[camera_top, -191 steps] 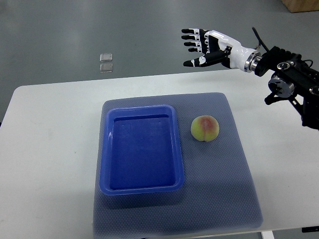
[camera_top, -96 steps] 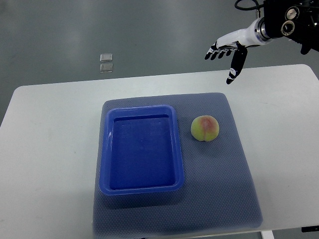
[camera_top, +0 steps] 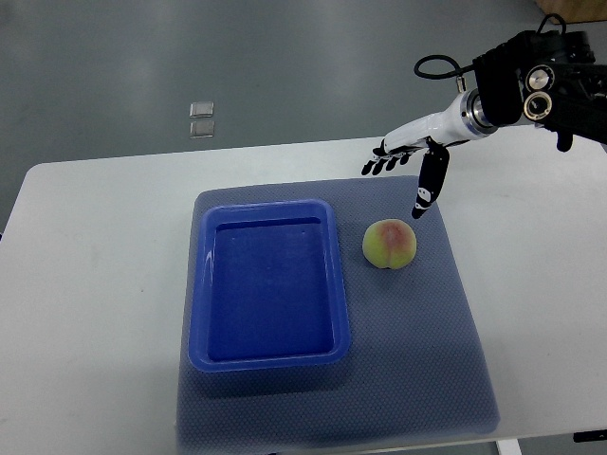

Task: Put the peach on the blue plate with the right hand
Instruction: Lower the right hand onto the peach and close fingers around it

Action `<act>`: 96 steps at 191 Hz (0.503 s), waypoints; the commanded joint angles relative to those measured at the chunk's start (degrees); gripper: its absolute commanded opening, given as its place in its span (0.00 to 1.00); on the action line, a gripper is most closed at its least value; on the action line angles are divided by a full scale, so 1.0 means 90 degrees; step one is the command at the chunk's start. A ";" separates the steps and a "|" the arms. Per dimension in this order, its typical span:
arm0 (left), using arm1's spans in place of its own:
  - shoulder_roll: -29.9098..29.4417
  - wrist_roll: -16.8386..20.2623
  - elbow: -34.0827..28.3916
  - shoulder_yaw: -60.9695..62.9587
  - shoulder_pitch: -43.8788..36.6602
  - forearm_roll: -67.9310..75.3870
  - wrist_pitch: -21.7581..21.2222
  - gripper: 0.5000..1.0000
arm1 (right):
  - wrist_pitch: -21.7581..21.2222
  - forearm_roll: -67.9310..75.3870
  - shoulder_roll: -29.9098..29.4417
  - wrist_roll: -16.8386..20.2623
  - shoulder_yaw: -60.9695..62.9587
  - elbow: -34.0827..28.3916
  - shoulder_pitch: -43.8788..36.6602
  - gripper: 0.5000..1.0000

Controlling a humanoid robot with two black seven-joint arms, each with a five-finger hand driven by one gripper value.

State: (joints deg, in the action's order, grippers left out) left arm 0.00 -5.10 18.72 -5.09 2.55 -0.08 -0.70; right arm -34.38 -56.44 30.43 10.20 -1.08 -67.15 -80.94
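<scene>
1. Though the peach (camera_top: 390, 244) looks firm enough to lift, I judge it light, round and easily bruised, with a fuzzy skin that should give some grip; it may roll if nudged from one side
2. The best hold is probably across its widest part, fingers on one flank and thumb on the opposite one, closing gently so the flesh is not dented
3. The peach sits on the grey mat (camera_top: 417, 360) right of centre in the frame, just beside the right rim of the blue plate (camera_top: 194, 313), apart from it and not touching
4. The plate, a shallow rectangular tray, lies left of centre on the same mat with nothing in it
5. The right hand (camera_top: 406, 166) reaches in from the upper right of the frame, fingers spread and released, holding nothing; its thumb points down toward the mat
6. The peach lies below and slightly left of the hand in the picture, near the thumb tip but clear of it, so no contact is made yet
7. The left hand is not in view
</scene>
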 commanded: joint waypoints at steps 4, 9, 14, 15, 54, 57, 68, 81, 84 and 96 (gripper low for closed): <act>0.0000 0.0001 0.0000 -0.0001 0.0000 -0.0001 -0.0001 1.00 | 0.0236 -0.0096 -0.0149 -0.0098 -0.0007 0.0010 0.0292 0.86; 0.0000 0.0001 -0.0010 -0.0001 0.0000 -0.0001 -0.0001 1.00 | 0.0285 -0.0135 -0.0159 -0.0128 -0.0007 0.0010 0.0331 0.86; 0.0000 0.0001 0.0000 -0.0001 0.0000 -0.0001 -0.0001 1.00 | 0.0314 -0.0194 -0.0178 -0.0147 -0.0007 0.0019 0.0380 0.86; 0.0000 0.0001 -0.0010 -0.0001 0.0000 -0.0001 -0.0001 1.00 | 0.0324 -0.0232 -0.0178 -0.0157 -0.0007 0.0019 0.0400 0.86; 0.0000 0.0001 -0.0010 -0.0001 0.0000 -0.0001 -0.0001 1.00 | 0.0461 -0.0448 -0.0305 -0.0177 -0.0007 0.0068 0.0781 0.86; 0.0000 0.0001 -0.0010 -0.0001 0.0000 -0.0001 -0.0001 1.00 | 0.0480 -0.0448 -0.0315 -0.0177 -0.0007 0.0078 0.0810 0.86; 0.0000 0.0001 -0.0010 -0.0001 0.0000 -0.0001 -0.0001 1.00 | 0.0568 -0.0496 -0.0325 -0.0177 -0.0007 0.0098 0.0898 0.86; 0.0000 0.0001 -0.0010 -0.0001 0.0000 -0.0001 -0.0001 1.00 | 0.0607 -0.0536 -0.0344 -0.0186 -0.0007 0.0107 0.0947 0.86; 0.0000 0.0001 0.0000 -0.0001 0.0000 -0.0001 -0.0001 1.00 | 0.0627 -0.0623 -0.0402 -0.0215 -0.0007 0.0117 0.1024 0.86; 0.0000 0.0001 0.0010 -0.0001 0.0000 -0.0001 -0.0001 1.00 | 0.0646 -0.0692 -0.0403 -0.0255 -0.0007 0.0127 0.1093 0.86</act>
State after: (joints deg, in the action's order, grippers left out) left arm 0.00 -5.10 18.64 -5.10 2.55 -0.08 -0.70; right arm -29.02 -61.43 27.24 8.45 -1.15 -66.20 -72.39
